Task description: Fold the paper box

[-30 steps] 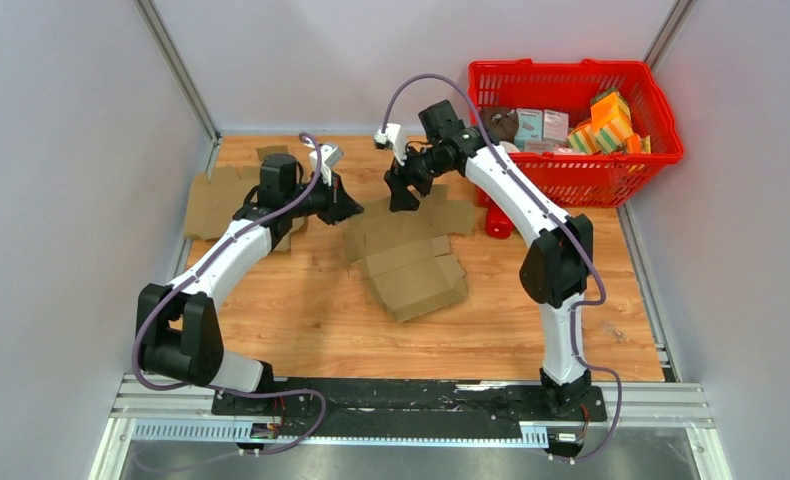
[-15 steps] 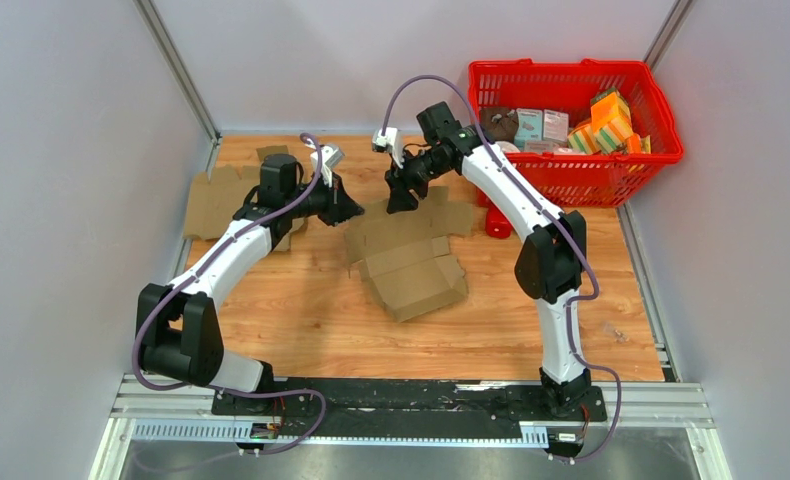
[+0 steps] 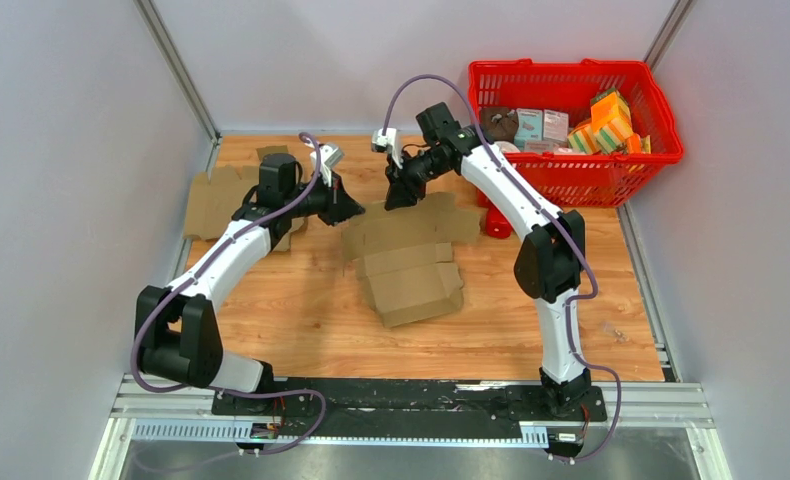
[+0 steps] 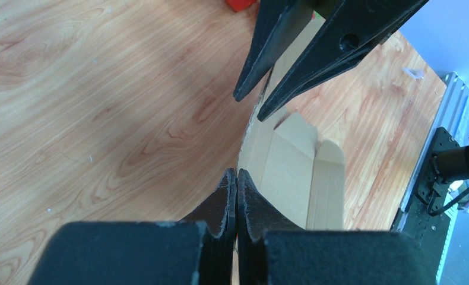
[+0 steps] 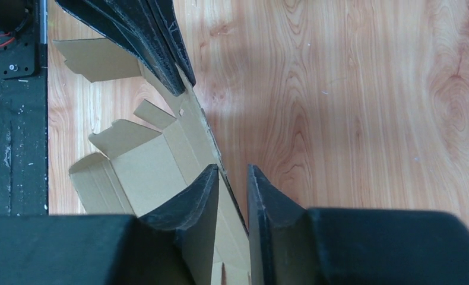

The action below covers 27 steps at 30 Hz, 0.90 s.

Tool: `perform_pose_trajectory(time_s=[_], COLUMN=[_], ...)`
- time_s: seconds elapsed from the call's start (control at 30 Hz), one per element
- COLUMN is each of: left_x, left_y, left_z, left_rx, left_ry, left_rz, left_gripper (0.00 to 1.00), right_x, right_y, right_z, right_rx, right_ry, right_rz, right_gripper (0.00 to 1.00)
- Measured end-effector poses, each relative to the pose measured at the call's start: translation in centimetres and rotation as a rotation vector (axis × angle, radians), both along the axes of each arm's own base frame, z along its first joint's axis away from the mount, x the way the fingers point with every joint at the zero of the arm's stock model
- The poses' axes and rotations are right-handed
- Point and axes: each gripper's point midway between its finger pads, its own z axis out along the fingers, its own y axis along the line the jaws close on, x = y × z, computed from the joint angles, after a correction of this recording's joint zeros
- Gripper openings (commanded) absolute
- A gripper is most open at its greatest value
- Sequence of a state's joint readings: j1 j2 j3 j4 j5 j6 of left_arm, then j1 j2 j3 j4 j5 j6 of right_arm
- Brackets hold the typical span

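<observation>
Narrower than a second ago, right tool straddles the paper box's raised edge unclosed; left tool pinches it.

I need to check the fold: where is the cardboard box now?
In the top view, the unfolded cardboard box lies centre, left of the red basket; the left end effector pinches its far edge and the right end effector straddles that edge.

Bright, even light; a soft shadow lies just ahead of my black right pincer on the pale wooden tabletop.
</observation>
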<state>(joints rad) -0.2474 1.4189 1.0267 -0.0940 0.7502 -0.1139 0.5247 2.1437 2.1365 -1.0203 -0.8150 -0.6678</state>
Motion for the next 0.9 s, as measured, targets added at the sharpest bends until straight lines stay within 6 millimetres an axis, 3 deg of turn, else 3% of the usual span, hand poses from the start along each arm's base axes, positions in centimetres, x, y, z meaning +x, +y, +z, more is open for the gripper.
perform_pose_trajectory(time_s=[0.1,0.2,0.23,0.33,0.47,0.67,0.9], left_x=[0.1,0.6,0.9,1.4,1.5,0.5,-1.6], left_y=[0.1,0.6,0.7,0.7,-0.3,-3.5,-4.3], left_z=[0.2,0.0,-0.1,0.3,0.9,1.2,-2.0], left_rx=[0.002,0.017,0.021,-0.001,-0.039,-0.096,-0.126], left_ry=[-0.009,-0.002,0.003,0.019,0.013,0.020,0.101], left_rz=[0.013,0.055,0.076,0.118,0.141,0.121,0.176], left_gripper=[0.01,0.23,0.36,0.49,0.49,0.47,0.57], right_x=[-0.2,-0.7,-0.9,-1.5,-2.3,-3.3,-3.3], right_y=[0.2,0.4,0.4,0.2,-0.5,-1.2,-1.6], right_z=[-0.1,-0.5,-0.6,-1.1,-1.2,0.4,2.0], right_rx=[0.012,0.021,0.021,0.005,-0.011,0.001,0.010], right_ry=[0.007,0.041,0.052,0.075,0.114,0.153,0.158], right_rz=[0.006,0.005,-0.001,-0.034,-0.086,-0.162,-0.221], right_gripper=[0.05,0.00,0.00,0.00,0.00,0.00,0.00])
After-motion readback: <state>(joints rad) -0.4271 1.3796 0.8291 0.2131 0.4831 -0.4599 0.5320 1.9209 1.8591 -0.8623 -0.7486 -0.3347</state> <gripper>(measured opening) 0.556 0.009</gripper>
